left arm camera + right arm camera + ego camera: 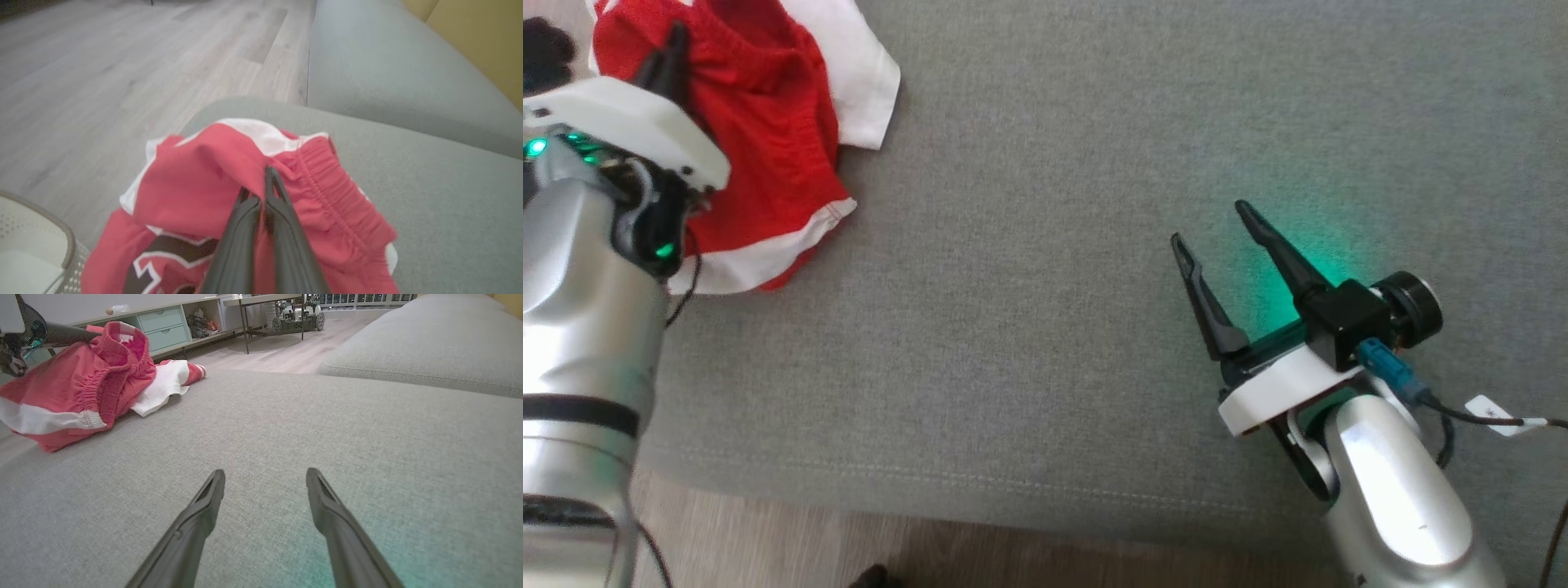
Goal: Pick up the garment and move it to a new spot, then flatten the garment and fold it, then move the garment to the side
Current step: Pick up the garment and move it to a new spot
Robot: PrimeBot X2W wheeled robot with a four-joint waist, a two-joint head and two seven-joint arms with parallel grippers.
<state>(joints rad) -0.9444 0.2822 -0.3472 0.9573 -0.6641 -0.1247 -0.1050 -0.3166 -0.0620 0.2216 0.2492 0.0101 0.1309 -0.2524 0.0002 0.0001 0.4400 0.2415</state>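
Note:
The garment (768, 131) is a crumpled pair of red shorts with white trim, bunched at the far left of the grey sofa cushion (1045, 245). My left gripper (674, 45) is shut on a fold of its red cloth by the elastic waistband (327, 183); in the left wrist view the left gripper (261, 179) has its dark fingers pressed together into the garment (196, 183). My right gripper (1213, 224) stands open over bare cushion at the right, nothing between its fingers. In the right wrist view the right gripper (265, 477) points out over bare cushion, the garment (77, 388) far off to the left.
The cushion's front edge (980, 490) runs along the bottom, with wooden floor (768, 539) below it. A pale perforated basket (36, 245) stands on the floor beside the sofa. A second cushion (429, 347) lies beyond. Drawers (163, 326) line the far wall.

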